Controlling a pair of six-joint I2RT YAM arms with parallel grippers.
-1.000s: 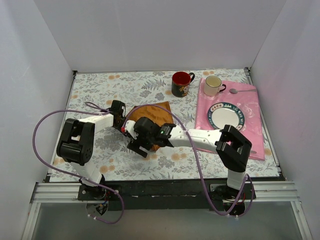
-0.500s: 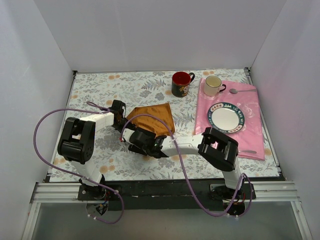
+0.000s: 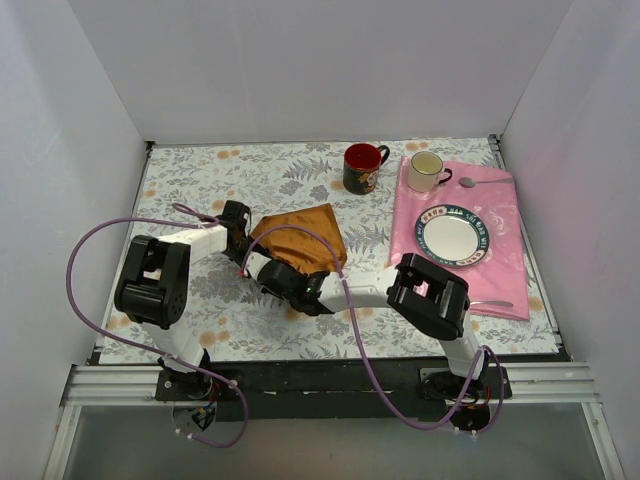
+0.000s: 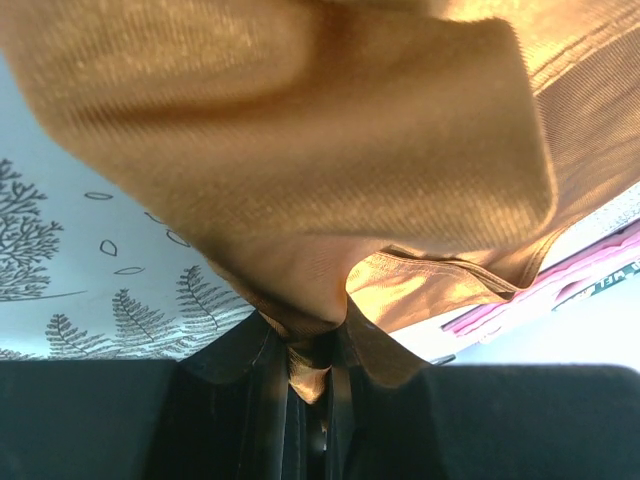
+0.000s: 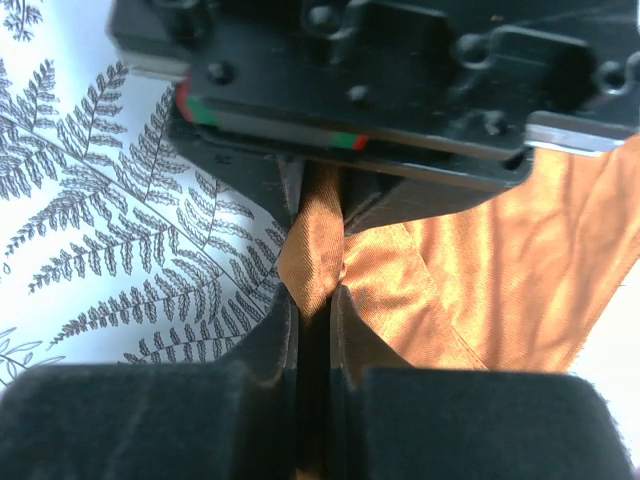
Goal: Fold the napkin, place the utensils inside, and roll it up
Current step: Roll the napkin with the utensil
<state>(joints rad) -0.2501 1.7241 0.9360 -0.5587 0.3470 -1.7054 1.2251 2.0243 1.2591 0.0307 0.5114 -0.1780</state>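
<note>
The rust-orange napkin (image 3: 300, 233) lies bunched on the floral table cover, left of centre. My left gripper (image 3: 243, 232) is shut on its left corner; in the left wrist view the napkin (image 4: 300, 150) drapes over the lens and a fold is pinched in the gripper (image 4: 312, 372). My right gripper (image 3: 264, 270) sits just in front of the left one. It is shut on a twisted bit of the napkin (image 5: 500, 260), with the gripper (image 5: 315, 312) close under the left gripper's body (image 5: 400, 80). A silver utensil (image 3: 492, 303) lies on the pink cloth's near edge, partly hidden by my right arm.
A pink cloth (image 3: 500, 250) at the right carries a round plate (image 3: 451, 235), a white cup (image 3: 427, 171) and a spoon (image 3: 485, 182). A red and black mug (image 3: 362, 166) stands behind the napkin. White walls enclose the table on three sides.
My right gripper went from wide open to shut on the napkin's corner beside the left gripper, moving down and left. The napkin bunched up toward the back. The left gripper stayed put.
</note>
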